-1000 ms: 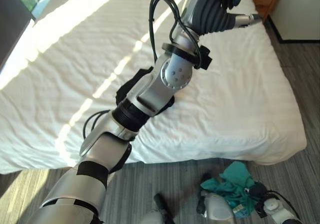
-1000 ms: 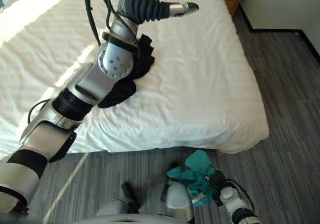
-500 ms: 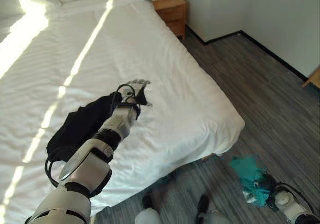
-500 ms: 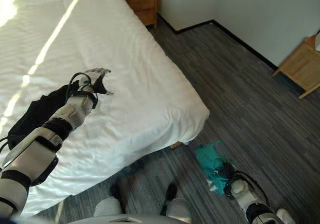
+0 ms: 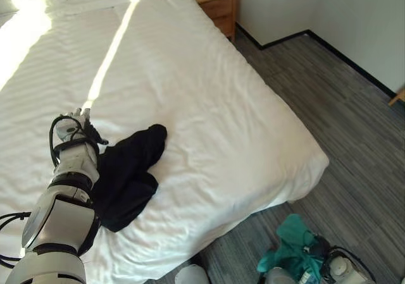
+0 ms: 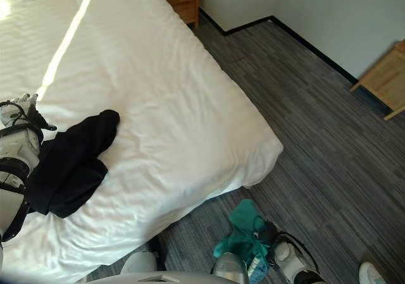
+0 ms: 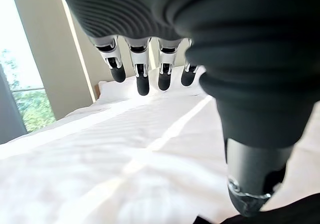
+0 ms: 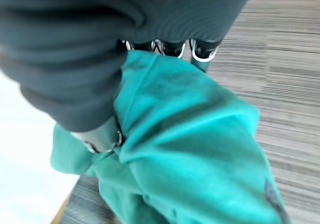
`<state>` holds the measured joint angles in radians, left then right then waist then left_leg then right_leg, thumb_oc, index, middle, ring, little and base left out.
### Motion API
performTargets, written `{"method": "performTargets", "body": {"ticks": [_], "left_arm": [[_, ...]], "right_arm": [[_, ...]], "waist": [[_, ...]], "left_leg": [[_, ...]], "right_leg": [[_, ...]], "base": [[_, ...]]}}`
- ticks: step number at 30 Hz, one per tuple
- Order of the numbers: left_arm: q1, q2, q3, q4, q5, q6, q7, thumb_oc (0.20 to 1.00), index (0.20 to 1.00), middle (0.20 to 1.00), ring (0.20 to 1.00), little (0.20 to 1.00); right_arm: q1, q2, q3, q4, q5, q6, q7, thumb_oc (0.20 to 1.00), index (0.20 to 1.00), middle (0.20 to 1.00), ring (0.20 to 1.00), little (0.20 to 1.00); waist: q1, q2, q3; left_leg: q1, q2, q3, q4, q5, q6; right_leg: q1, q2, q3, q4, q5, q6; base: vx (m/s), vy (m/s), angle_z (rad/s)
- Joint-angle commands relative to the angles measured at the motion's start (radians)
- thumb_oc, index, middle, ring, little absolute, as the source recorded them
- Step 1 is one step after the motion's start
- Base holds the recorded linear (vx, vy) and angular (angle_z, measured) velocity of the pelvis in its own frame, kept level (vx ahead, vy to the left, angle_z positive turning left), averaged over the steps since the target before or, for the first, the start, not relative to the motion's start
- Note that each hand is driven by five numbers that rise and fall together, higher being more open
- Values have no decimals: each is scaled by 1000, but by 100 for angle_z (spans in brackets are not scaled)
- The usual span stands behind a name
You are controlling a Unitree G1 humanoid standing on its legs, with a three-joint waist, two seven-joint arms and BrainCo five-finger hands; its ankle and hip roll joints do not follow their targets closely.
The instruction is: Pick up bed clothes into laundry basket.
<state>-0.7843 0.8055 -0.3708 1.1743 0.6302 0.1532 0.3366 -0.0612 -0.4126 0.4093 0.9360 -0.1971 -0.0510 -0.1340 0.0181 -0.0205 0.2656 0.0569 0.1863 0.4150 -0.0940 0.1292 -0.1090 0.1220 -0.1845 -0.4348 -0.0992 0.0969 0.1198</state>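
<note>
So the right hand (image 8: 100,79) has its fingers curled into a bunched teal garment (image 8: 200,149), down over the grey floor (image 6: 329,126) at about 5 o'clock. The left hand (image 7: 150,59) hovers spread and empty over the white bed (image 5: 209,100), just beside the black garment (image 5: 126,176) lying at 8 o'clock.

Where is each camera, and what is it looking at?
Left eye view: on the head, looking down at the bed, black garment and left robot hand.
Right eye view: beside it, same scene.
Left wrist view: along straight fingers over the bed.
Right wrist view: right robot hand clutching the green garment, shared with both eyes.
</note>
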Motion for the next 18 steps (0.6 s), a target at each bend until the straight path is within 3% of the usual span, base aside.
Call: {"method": "performTargets", "body": {"ticks": [1,5,11,12,14,15,17,18], "left_arm": [[-21,-6,50,82,-129,-13,40,1000,1000,1000,1000,1000],[31,-94,137,37,-292,-39,48,1000,1000,1000,1000,1000],[66,-223,123,18,-340,-47,48,1000,1000,1000,1000,1000],[83,-265,119,26,-369,-65,35,567,567,567,567,567],[99,-293,124,28,-400,-77,28,423,423,423,423,423],[112,-331,124,19,-430,-87,16,200,200,200,200,200],[107,-402,94,-20,-472,-106,14,200,200,200,200,200],[82,-483,54,-106,-523,-119,25,200,200,200,200,200]], "right_arm": [[-41,9,18,60,-23,19,-28,200,200,200,200,200],[-50,56,47,112,-38,44,-17,200,200,200,200,200],[-97,74,65,140,-36,53,-18,200,200,200,200,200],[-113,75,70,146,-36,55,-22,200,200,200,200,200],[-122,77,73,151,-35,57,-24,200,200,200,200,200],[-134,78,76,158,-35,59,-27,200,200,200,200,200],[-147,78,80,166,-34,61,-31,200,200,200,200,200],[-148,76,80,164,-36,63,-34,200,200,200,200,200]], "waist": [[42,-12,7],[67,-13,7],[78,-13,28],[73,-14,41],[70,-14,45],[67,-14,50],[60,-7,54],[51,2,56]], "left_leg": [[-49,13,3,7,-131,-22],[-63,0,-9,7,-134,-15],[-89,-3,-28,7,-127,-13],[-98,0,-31,7,-124,-13],[-103,1,-32,7,-123,-14],[-108,3,-34,7,-121,-14],[-116,5,-37,7,-119,-13],[-118,3,-41,7,-119,-13]], "right_leg": [[33,-123,-53,56,-61,118],[35,-132,-66,45,-55,121],[18,-128,-57,41,-54,116],[6,-127,-49,38,-52,115],[0,-126,-43,35,-51,114],[-8,-125,-38,32,-48,114],[-19,-125,-30,29,-44,113],[-24,-125,-25,26,-44,113]], "base": [[-3,32,6],[2,29,13],[-31,5,9],[-77,1,6],[-52,4,-1],[-46,4,-5],[-45,13,-2],[-19,13,5]]}}
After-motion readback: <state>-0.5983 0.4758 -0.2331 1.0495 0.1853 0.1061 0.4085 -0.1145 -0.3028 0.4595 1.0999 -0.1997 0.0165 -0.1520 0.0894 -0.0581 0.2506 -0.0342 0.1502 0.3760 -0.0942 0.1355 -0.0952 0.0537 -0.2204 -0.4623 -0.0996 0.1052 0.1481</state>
